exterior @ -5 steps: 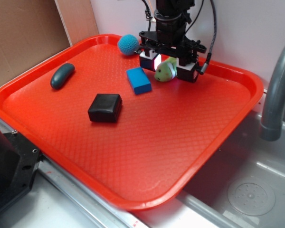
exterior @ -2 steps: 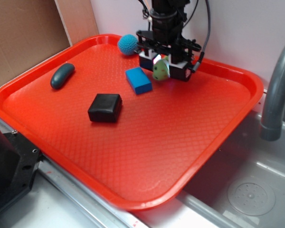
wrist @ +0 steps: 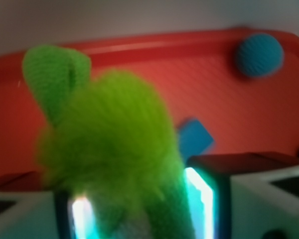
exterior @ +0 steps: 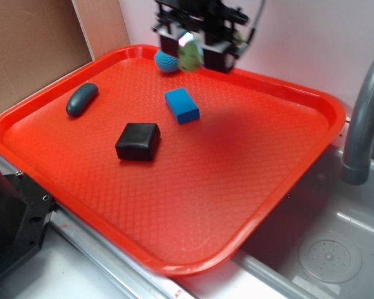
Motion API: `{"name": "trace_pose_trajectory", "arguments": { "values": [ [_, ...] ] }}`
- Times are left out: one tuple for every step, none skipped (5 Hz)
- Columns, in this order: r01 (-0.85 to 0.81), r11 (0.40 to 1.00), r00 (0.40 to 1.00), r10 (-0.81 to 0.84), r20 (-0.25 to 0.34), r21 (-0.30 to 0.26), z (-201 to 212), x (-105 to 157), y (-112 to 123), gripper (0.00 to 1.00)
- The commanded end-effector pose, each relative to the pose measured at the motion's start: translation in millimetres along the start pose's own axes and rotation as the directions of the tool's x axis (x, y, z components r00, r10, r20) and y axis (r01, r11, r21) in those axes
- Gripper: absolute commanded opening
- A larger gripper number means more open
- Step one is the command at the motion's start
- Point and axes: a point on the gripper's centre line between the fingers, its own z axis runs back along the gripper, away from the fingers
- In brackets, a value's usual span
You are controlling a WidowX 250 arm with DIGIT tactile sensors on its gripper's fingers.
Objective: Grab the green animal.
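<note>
Exterior view: the green animal (exterior: 189,52) is now squeezed tight in the gripper (exterior: 191,53) and has been lifted off the red tray (exterior: 237,162), so the grab looks done.

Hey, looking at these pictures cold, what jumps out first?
The big orange-red tray fills the exterior view. Above its far edge the pincer holds the green animal off the tray, and in the wrist view its fuzzy green body crowds the frame between the glowing pads. Below lie a blue block, a black block, a teal oval and a blue crocheted ball.
</note>
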Motion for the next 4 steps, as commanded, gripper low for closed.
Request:
{"name": "trace_pose_trajectory", "arguments": {
  "values": [
    [-0.007, 0.994, 0.998, 0.014, 0.064, -0.113, 56.1, -54.7, 37.4, 0.00],
    [-0.015, 0.991, 0.997, 0.025, 0.072, -0.129, 57.9, -68.1, 44.2, 0.00],
    [0.022, 0.990, 0.994, -0.008, 0.105, -0.140, 54.8, -73.3, 42.4, 0.00],
    [0.028, 0.990, 0.995, -0.013, 0.102, -0.142, 51.3, -67.5, 40.6, 0.00]
  ]
}}
